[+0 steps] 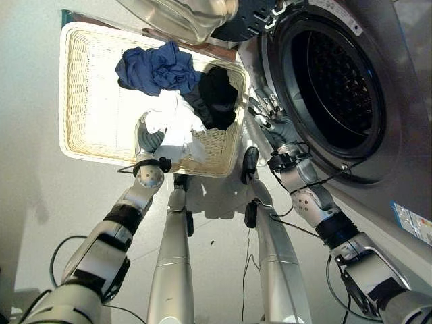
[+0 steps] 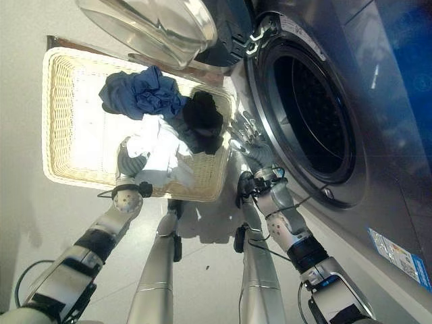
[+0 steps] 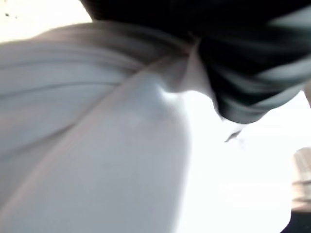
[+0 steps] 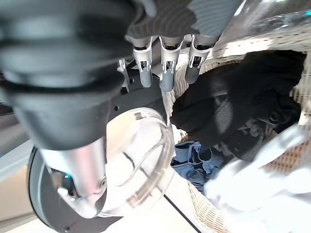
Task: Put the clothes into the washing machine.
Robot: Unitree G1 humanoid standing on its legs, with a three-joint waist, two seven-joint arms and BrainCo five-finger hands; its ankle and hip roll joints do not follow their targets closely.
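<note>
I have the left hand (image 1: 150, 138) down in the wicker basket (image 1: 81, 145), buried in the white garment (image 1: 177, 118). Its fingers are hidden in the cloth, so I can't tell if it has a hold or not. The left wrist view gives white fabric right up against the camera and part of my own dark hand, no help there.

The right hand (image 1: 270, 116) hovers empty between the basket's corner and the washing machine (image 1: 378, 101), fingers straight and loosely spread. The round door (image 2: 158, 27) hangs open above the basket, and the drum (image 1: 337, 88) looks empty.

All the clothes are in the basket: blue garment (image 1: 158, 67) at the far side, black garment (image 1: 217, 94) touching the white one near the machine-side corner.

Risks as I see them: a weak hold lets the white piece slip on the lift. It overlaps the black one, so that could drag along and drop on the floor. Cloth could also snag the wicker rim, or brush the open door on the swing across.
</note>
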